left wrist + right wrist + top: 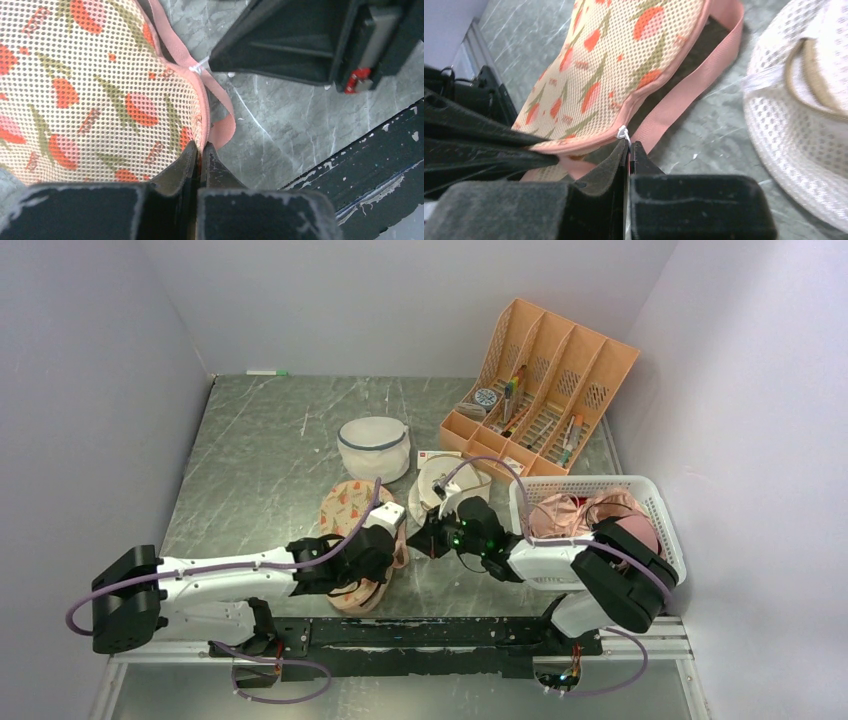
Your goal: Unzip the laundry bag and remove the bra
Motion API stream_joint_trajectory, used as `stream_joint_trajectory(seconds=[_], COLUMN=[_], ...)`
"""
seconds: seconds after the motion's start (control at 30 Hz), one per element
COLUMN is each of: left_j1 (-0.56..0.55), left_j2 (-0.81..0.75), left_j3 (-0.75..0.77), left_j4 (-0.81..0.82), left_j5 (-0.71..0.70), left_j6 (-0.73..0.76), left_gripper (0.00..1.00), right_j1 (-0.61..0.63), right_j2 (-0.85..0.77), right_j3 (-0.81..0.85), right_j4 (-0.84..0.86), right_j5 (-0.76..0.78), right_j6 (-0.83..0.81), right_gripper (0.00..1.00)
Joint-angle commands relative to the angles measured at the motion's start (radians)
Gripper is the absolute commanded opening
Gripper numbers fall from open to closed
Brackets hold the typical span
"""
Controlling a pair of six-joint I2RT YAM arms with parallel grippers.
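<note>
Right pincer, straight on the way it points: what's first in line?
The laundry bag. The right pincer is shut on what looks like its white zip pull, so the pink zip edging and patterned mesh lie directly ahead, probably in contact.

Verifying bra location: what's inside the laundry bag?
Only a dark strip shows in the gap between the patterned top of the laundry bag and its pink band. Too little shows to call it the bra; the top panel covers the rest.
</note>
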Motion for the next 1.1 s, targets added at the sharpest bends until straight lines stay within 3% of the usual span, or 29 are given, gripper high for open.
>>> stream_joint_trajectory(seconds=[0.0, 0.27, 0.3, 0.4, 0.57, 0.83, 1.07], left_j1=[-0.001, -0.001, -0.001, -0.001, -0.001, 0.0, -0.002], left_j2=[-0.05, -0.053, -0.054, -0.075, -0.111, 0.0, 0.107], left_j3=[-0.02, -0.049, -0.049, -0.04, 0.027, 0.139, 0.159], left_j4=[-0.013, -0.003, -0.015, -0.057, -0.088, -0.109, -0.108], left_j5=[0.023, 0.039, 0.032, 0.011, 0.022, -0.102, -0.125], left_j6=[0.017, -0.03, -0.044, -0.065, -0.002, 0.007, 0.018], left_gripper=[0.07, 0.08, 0.14, 0.52, 0.86, 0.88, 0.75], right_j1=[-0.059, -0.167, -0.166, -0.166, -0.127, -0.029, 0.008], right_j2=[0.026, 0.021, 0.013, 0.021, 0.032, -0.063, -0.129], right_j3=[0.043, 0.06, 0.045, 0.001, -0.038, -0.101, -0.12], right_j4=[-0.049, -0.024, 0.005, 0.113, 0.192, 0.214, 0.174], right_j5=[0.17, 0.042, 0.008, -0.109, -0.197, -0.135, -0.077], right_j6=[-0.007, -0.019, -0.016, 0.021, 0.082, 0.131, 0.141], right_gripper=[0.0, 0.0, 0.0, 0.0, 0.0, 0.0, 0.0])
